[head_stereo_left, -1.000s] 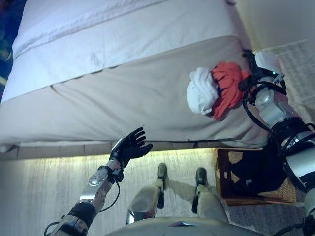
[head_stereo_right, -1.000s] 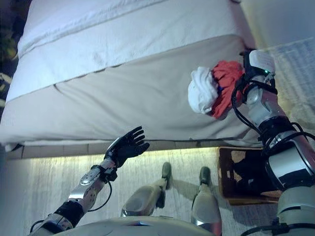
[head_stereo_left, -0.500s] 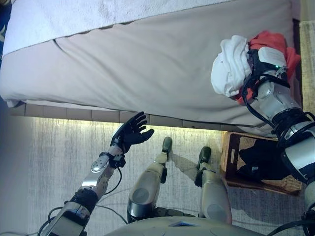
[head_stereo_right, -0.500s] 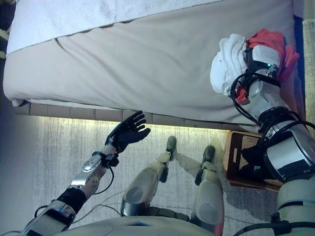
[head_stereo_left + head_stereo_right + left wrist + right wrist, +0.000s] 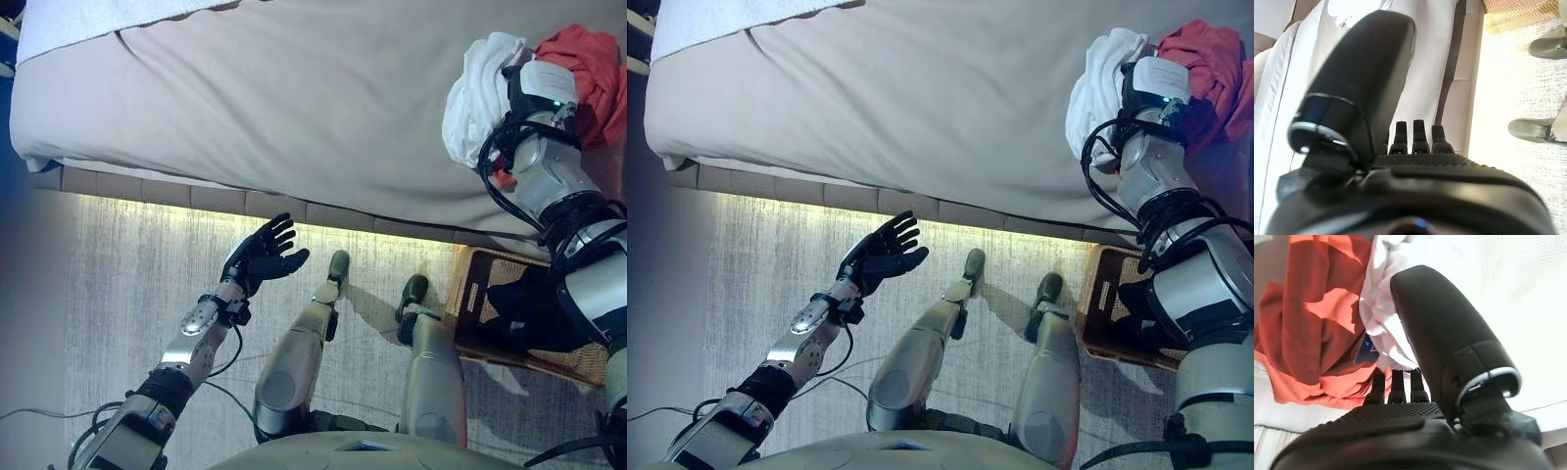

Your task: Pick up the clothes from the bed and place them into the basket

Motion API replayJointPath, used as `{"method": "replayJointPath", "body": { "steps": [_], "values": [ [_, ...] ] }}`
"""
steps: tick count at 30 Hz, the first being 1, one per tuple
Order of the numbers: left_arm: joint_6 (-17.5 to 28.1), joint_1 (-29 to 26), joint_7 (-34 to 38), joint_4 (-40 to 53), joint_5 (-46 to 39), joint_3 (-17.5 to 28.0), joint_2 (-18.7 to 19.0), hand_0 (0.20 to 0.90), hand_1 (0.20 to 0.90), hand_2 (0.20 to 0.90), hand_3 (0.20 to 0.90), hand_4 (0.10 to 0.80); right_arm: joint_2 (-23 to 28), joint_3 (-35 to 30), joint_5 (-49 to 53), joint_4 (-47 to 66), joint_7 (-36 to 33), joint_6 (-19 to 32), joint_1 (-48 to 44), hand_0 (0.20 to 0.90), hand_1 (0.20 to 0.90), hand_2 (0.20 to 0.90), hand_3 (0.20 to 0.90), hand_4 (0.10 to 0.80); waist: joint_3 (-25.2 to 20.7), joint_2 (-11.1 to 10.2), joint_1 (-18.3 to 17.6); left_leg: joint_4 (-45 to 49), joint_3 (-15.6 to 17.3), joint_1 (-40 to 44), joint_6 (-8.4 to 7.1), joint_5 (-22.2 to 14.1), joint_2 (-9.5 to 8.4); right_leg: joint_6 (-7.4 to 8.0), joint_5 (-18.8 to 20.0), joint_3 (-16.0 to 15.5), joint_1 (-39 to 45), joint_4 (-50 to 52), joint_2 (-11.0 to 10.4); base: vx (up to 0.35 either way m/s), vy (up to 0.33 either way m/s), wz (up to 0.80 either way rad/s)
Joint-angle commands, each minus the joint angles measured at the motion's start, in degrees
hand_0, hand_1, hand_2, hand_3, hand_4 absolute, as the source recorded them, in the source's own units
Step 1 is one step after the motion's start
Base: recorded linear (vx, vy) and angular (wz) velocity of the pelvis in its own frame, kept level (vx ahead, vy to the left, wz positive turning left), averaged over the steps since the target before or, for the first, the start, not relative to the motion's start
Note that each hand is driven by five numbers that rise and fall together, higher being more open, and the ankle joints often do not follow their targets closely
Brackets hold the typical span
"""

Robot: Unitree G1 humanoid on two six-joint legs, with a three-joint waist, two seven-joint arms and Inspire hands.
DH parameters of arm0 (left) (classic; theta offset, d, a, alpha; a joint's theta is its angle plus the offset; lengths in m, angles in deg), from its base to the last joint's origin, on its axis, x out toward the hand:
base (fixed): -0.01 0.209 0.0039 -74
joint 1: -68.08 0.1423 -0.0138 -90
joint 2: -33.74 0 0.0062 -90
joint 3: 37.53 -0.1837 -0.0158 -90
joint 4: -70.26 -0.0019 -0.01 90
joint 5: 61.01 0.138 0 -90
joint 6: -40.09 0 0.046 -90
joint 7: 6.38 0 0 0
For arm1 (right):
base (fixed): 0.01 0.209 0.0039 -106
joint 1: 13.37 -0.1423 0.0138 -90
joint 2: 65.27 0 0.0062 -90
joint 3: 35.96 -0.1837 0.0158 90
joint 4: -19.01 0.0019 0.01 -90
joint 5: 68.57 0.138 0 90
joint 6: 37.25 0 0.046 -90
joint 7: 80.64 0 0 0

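A white garment [image 5: 470,93] and a red garment [image 5: 588,64] lie bunched together near the bed's [image 5: 294,98] right front edge. My right hand [image 5: 1400,423] rests at this pile, between the two. Its fingers [image 5: 1396,384] are straight and push against the red cloth [image 5: 1308,333] and white cloth [image 5: 1381,298], with the thumb [image 5: 1440,333] extended. My left hand [image 5: 265,257] is open and empty over the floor, just in front of the bed's edge; its thumb also shows in the left wrist view [image 5: 1371,73]. The wicker basket [image 5: 466,294] stands on the floor below the pile.
A dark garment [image 5: 529,313] lies in the basket. A white blanket [image 5: 88,24] covers the bed's far left part. A pale rug [image 5: 127,284] covers the floor in front of the bed.
The camera has tilted, so the whole picture has shifted. My right hand has moved from beside the red garment onto the pile, between white and red. The left hand stays open.
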Motion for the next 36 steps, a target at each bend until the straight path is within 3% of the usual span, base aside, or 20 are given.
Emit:
{"method": "replayJointPath", "body": {
  "steps": [1, 6, 7, 8, 9, 20, 24, 30, 36],
  "values": [
    [2.94, 2.18, 0.78, 8.59, -1.94, 0.28, 4.31, 0.9, 0.9, 0.9, 0.9, 0.8, 1.32, 5.49, -2.57, -0.92, 0.14, -0.33, -10.69, 0.9, 0.9, 0.9, 0.9, 0.8, 0.31, 0.19, 2.11, 8.29, 0.21, -4.41, 2.72, -8.64, -1.68, -1.6, -5.28, 0.49, 1.74, 3.48, 1.31, -0.039, -0.02, 0.08],
    [2.19, 4.14, 1.48, 11.14, -1.62, 0.19, 5.58, 0.9, 0.9, 0.9, 0.9, 0.8, 0.19, 5.27, 3.78, -3.57, -1.05, 2.3, -10.31, 0.9, 0.9, 0.9, 0.9, 0.8, 0.31, 0.12, 3.05, 9.84, 0.0, -5.6, 3.01, -10.28, -1.85, -1.57, -7.18, 1.06, 0.26, 5.83, 1.5, 0.011, -0.045, 0.13],
    [1.9, 4.13, 1.45, 11.36, -1.69, 0.2, 5.91, 0.9, 0.9, 0.9, 0.9, 0.8, -0.17, 4.16, 4.14, -3.97, -1.57, 3.62, -9.8, 0.542, 0.542, 0.542, 0.483, 0.383, 0.31, 0.07, 3.12, 9.88, -0.14, -5.58, 3.06, -10.34, -1.8, -1.64, -7.31, 1.03, 0.23, 6.06, 1.63, -0.011, -0.027, 0.04],
    [1.89, 4.09, 1.41, 11.33, -1.67, 0.18, 5.96, 0.9, 0.9, 0.9, 0.9, 0.8, -0.3, 3.91, 4.06, -4.1, -1.89, 4.01, -9.7, 0.542, 0.542, 0.542, 0.483, 0.383, 0.31, 0.04, 3.14, 9.91, -0.16, -5.58, 3.07, -10.38, -1.77, -1.65, -7.32, 1.0, 0.23, 6.09, 1.66, -0.019, -0.033, -0.01],
    [1.89, 4.01, 1.06, 11.22, -1.68, 0.25, 6.15, 0.9, 0.9, 0.9, 0.9, 0.8, -0.51, 3.1, 3.67, -4.45, -2.85, 5.43, -9.28, 0.3, 0.3, 0.3, 0.2, 0.1, 0.31, -0.06, 3.2, 10.07, -0.3, -5.62, 3.11, -10.52, -1.74, -1.63, -7.39, 0.91, 0.16, 6.31, 1.71, -0.024, -0.03, 0.03],
    [2.14, 3.48, 0.76, 11.01, -1.08, -0.34, 6.29, 0.9, 0.9, 0.9, 0.9, 0.8, 0.1, 0.59, 4.22, -4.67, -4.22, 8.19, -6.85, 0.3, 0.3, 0.3, 0.2, 0.1, 0.31, -1.31, 2.64, 8.76, 0.19, -2.26, 3.05, -10.71, -0.88, -1.53, -6.67, -0.09, 4.28, 3.4, 1.91, -0.014, -0.002, 0.0],
    [2.44, 2.97, 0.65, 9.97, -0.62, 0.11, 5.96, 0.9, 0.9, 0.9, 0.9, 0.8, 1.27, -0.16, 4.68, -3.78, -4.02, 8.67, -5.83, 0.3, 0.3, 0.3, 0.2, 0.1, 0.31, -2.1, 1.78, 6.7, 0.83, 1.12, 2.89, -9.52, 0.21, -1.58, -4.52, -1.1, 8.12, -0.13, 1.75, -0.041, 0.023, -0.01],
    [1.78, 2.95, 0.02, 7.97, 0.28, 0.92, 5.47, 0.9, 0.9, 0.9, 0.9, 0.8, 2.85, -2.89, 6.01, -2.6, -4.04, 10.18, -2.14, 0.3, 0.3, 0.3, 0.2, 0.1, -1.67, -4.69, 0.3, 3.23, 2.41, 9.77, 2.56, -10.64, 1.62, -0.71, -2.93, -1.0, 17.67, -7.49, 1.92, 0.06, 0.032, -0.1],
    [1.34, 5.77, 0.49, 6.35, 1.77, 2.35, 4.58, 0.9, 0.9, 0.9, 0.9, 0.8, 6.15, -8.86, 7.68, 5.04, -5.39, 12.92, 4.64, 0.3, 0.3, 0.3, 0.2, 0.1, -8.82, -8.83, -2.77, -2.73, 4.96, 18.39, 2.21, -10.95, 3.71, 0.96, 0.22, 1.94, 26.23, -17.18, 3.53, 0.095, 0.048, -0.25]
  ]
}}
